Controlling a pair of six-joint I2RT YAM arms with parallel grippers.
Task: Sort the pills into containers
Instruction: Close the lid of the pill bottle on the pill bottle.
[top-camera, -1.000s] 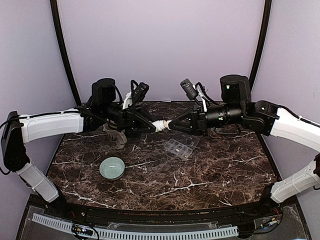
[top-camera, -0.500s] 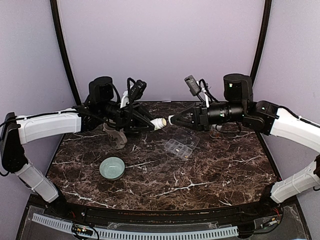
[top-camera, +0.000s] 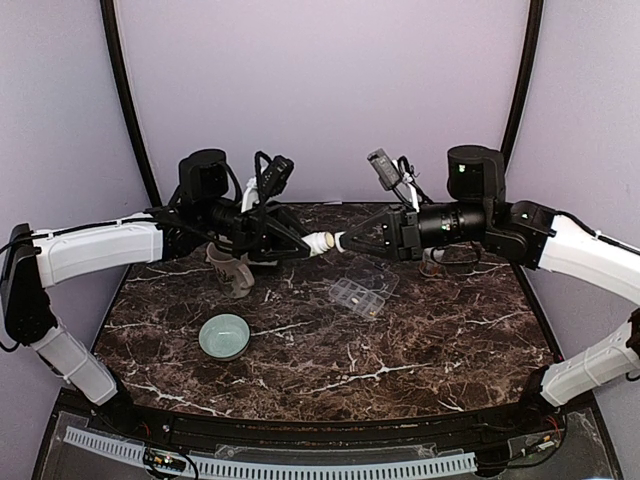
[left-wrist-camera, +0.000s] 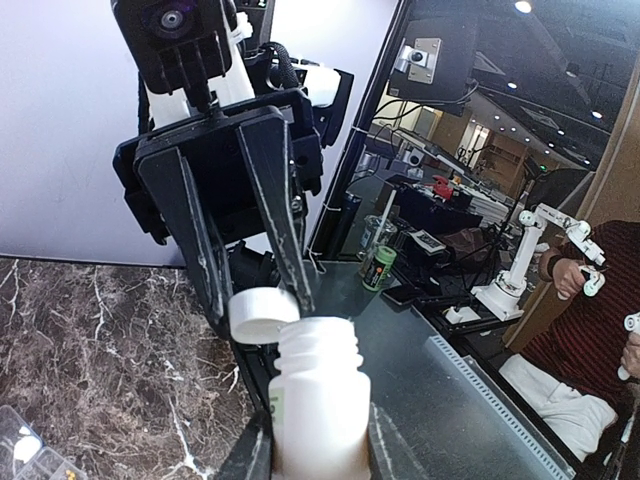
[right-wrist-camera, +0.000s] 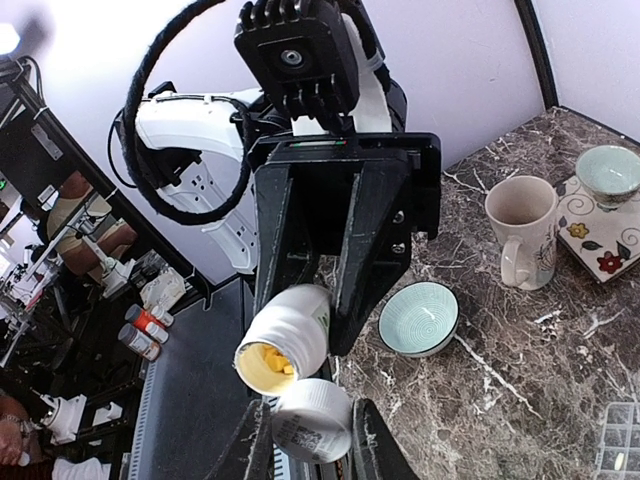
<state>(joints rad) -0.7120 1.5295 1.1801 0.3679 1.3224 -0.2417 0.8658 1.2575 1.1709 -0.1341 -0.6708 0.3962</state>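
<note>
White bottle (left-wrist-camera: 320, 395) clamped in left gripper (left-wrist-camera: 320, 442), cap (right-wrist-camera: 312, 418) pinched in right gripper (right-wrist-camera: 312, 442), close together, high above table (top-camera: 430, 345).

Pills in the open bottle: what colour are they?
The pills are yellow; the right wrist view shows them best.

Tabletop (top-camera: 400, 350): dark brown marble with white veining, against a lilac backdrop (top-camera: 320, 90). Bowl (top-camera: 224, 336) pale green with fine concentric rings inside; mug (right-wrist-camera: 524, 230) beige; tile (right-wrist-camera: 598, 238) white with red and yellow flowers; organiser (top-camera: 357, 297) clear. Bottle (right-wrist-camera: 290, 330) and cap (right-wrist-camera: 312, 420) white, pills (right-wrist-camera: 272, 362) yellow; arms (top-camera: 100, 250) white with black joints.
</note>
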